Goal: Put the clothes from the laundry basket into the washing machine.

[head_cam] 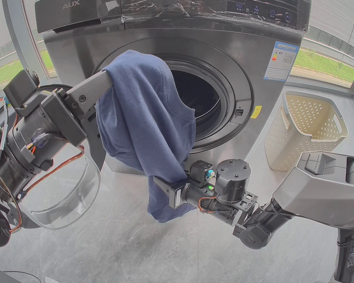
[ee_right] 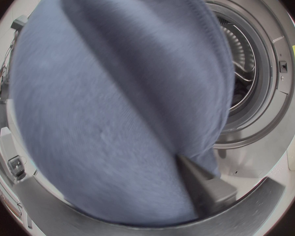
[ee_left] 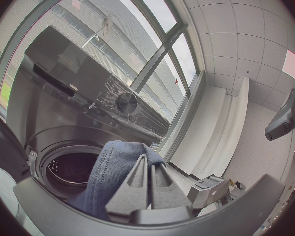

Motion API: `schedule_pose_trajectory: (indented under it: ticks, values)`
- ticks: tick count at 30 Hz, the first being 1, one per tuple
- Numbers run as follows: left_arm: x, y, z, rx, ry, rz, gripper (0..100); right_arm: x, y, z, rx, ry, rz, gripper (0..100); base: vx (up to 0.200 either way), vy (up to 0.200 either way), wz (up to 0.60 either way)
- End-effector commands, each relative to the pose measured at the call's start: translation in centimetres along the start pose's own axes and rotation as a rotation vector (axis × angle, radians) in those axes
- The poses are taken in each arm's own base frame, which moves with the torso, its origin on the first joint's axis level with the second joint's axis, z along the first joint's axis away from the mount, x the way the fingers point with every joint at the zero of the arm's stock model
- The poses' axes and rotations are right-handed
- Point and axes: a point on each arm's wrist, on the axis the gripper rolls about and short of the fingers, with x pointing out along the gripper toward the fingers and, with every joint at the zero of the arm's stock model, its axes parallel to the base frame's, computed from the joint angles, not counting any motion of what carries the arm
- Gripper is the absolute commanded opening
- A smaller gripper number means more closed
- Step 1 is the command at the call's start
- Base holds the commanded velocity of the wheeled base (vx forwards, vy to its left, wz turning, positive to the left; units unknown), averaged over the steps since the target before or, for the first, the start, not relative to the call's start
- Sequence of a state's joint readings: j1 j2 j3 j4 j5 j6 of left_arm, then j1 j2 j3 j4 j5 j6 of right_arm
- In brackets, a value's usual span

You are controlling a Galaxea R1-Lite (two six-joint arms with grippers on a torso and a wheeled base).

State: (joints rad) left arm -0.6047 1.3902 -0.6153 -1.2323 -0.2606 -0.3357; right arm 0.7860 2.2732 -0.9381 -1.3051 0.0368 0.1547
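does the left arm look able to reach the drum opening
Probably yes: the door stands open and only the blue shirt the left gripper holds hangs before the drum opening.

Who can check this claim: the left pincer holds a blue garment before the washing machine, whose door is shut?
The door is open, not shut: the head view shows it swung aside. The left pincer does hold the blue garment before the washing machine.
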Motion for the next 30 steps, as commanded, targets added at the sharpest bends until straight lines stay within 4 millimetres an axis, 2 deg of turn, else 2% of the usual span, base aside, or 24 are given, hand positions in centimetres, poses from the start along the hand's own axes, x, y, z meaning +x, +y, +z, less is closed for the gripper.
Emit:
schedule_pose_trajectory:
  ticks: [1, 2, 7, 9, 10, 13, 15, 17, 21, 22, 23, 27, 30]
  values:
    - [-1.1, -0.2, 0.6, -0.016, 0.002, 0.014, 0, 0.2, -1.1, 1.8, 0.005, -0.055, -0.038, 0, 0.000, 0.000, 0.00]
    - [-1.1, -0.2, 0.6, -0.016, 0.002, 0.014, 0, 0.2, -1.1, 1.8, 0.005, -0.055, -0.038, 0, 0.000, 0.000, 0.00]
    - [-2.2, 1.3, 0.4, -0.010, 0.017, 0.092, 0, -1.9, -2.0, 4.8, 0.004, -0.103, -0.094, 0, 0.000, 0.000, 0.00]
    - [-2.5, 1.5, 0.1, -0.012, 0.030, 0.106, 0, -2.1, -2.2, 5.2, 0.004, -0.111, -0.107, 0, 0.000, 0.000, 0.00]
    - [-3.4, 1.8, -1.0, -0.025, 0.073, 0.134, 0, -2.6, -2.2, 6.5, 0.005, -0.138, -0.128, 0, 0.000, 0.000, 0.00]
    - [-4.7, 2.3, -3.1, -0.057, 0.162, 0.177, 0, -3.2, -2.2, 7.9, 0.006, -0.167, -0.132, 0, 0.000, 0.000, 0.00]
    - [-5.0, 2.4, -3.7, -0.065, 0.187, 0.189, 0, -3.3, -2.1, 8.1, 0.005, -0.173, -0.131, 0, 0.000, 0.000, 0.00]
    - [-6.3, 2.8, -5.3, -0.090, 0.264, 0.223, 0, -3.8, -1.9, 9.0, 0.004, -0.194, -0.126, 0, 0.000, 0.000, 0.00]
    - [-6.8, 3.1, -6.6, -0.113, 0.324, 0.235, 0, -3.9, -1.7, 9.3, 0.006, -0.203, -0.123, 0, 0.000, 0.000, 0.00]
    - [-7.0, 3.3, -7.5, -0.125, 0.362, 0.247, 0, -4.1, -1.4, 9.6, 0.006, -0.209, -0.116, 0, 0.000, 0.000, 0.00]
    - [-7.2, 3.4, -7.9, -0.134, 0.381, 0.246, 100, -4.1, -1.3, 9.6, 0.007, -0.209, -0.112, 0, 0.000, 0.000, 0.00]
    - [-7.6, 3.6, -9.1, -0.151, 0.444, 0.245, 100, -4.1, -1.2, 9.6, 0.007, -0.213, -0.109, 0, 0.000, 0.000, 0.00]
    - [-8.5, 3.9, -11.1, -0.177, 0.540, 0.274, 100, -4.1, -1.2, 9.5, 0.008, -0.208, -0.109, 0, 0.000, 0.000, 0.00]
